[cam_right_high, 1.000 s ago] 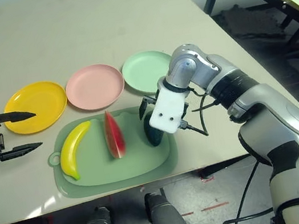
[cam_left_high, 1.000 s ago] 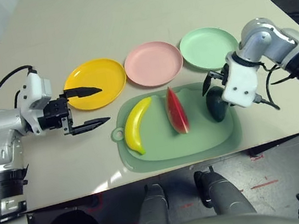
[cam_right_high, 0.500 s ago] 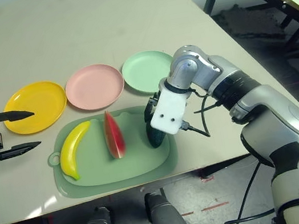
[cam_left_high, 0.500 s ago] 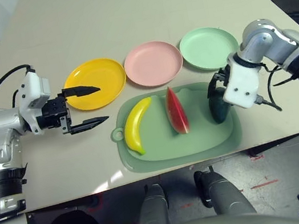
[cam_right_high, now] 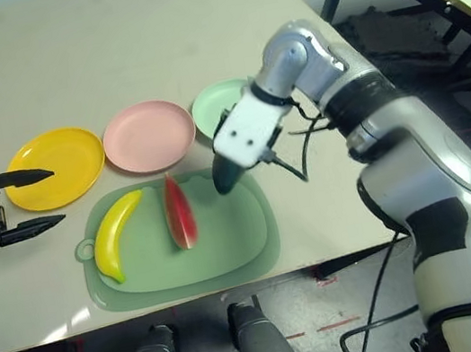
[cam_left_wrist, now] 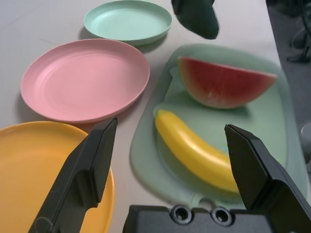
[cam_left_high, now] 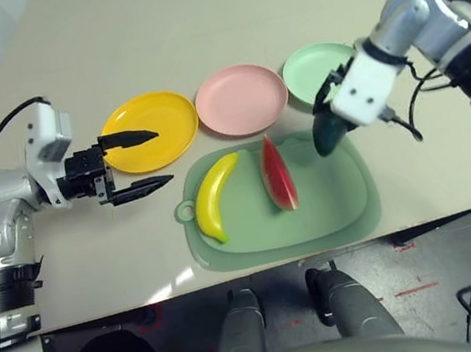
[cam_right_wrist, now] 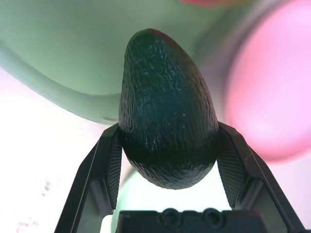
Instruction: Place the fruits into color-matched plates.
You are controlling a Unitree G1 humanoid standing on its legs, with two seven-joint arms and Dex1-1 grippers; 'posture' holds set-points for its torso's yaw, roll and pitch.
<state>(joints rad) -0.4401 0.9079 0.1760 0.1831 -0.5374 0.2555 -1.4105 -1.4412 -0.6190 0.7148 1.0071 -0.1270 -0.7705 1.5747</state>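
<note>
Right hand hovers above the mat, gripping the avocado.

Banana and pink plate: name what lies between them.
Only mat and bare tabletop lie between the banana and pink plate, seen in the left wrist view.

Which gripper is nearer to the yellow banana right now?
The left. Left gripper is open just left of the banana; right gripper holds the avocado aloft, beyond the watermelon wedge.

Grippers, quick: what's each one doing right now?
Left gripper: open, holding nothing.
Right gripper: closed on the avocado, holding it above the mat.
</note>
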